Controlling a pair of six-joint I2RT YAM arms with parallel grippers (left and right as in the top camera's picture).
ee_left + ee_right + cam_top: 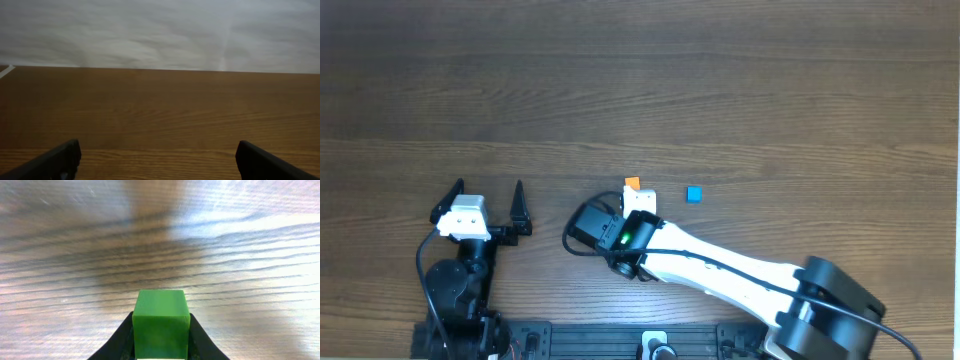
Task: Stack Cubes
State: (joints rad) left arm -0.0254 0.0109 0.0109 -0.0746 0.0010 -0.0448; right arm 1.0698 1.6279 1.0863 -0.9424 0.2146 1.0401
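Small green cube sits clamped in my right gripper, between its two fingers. My left gripper hangs spread wide.

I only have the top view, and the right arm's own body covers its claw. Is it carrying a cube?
Observer: Yes. The right claw is shut on a green cube.
Operator: Is it held squarely?
Observer: It looks square. The fingers press its two opposite sides, and its far end sticks out past the fingertips.
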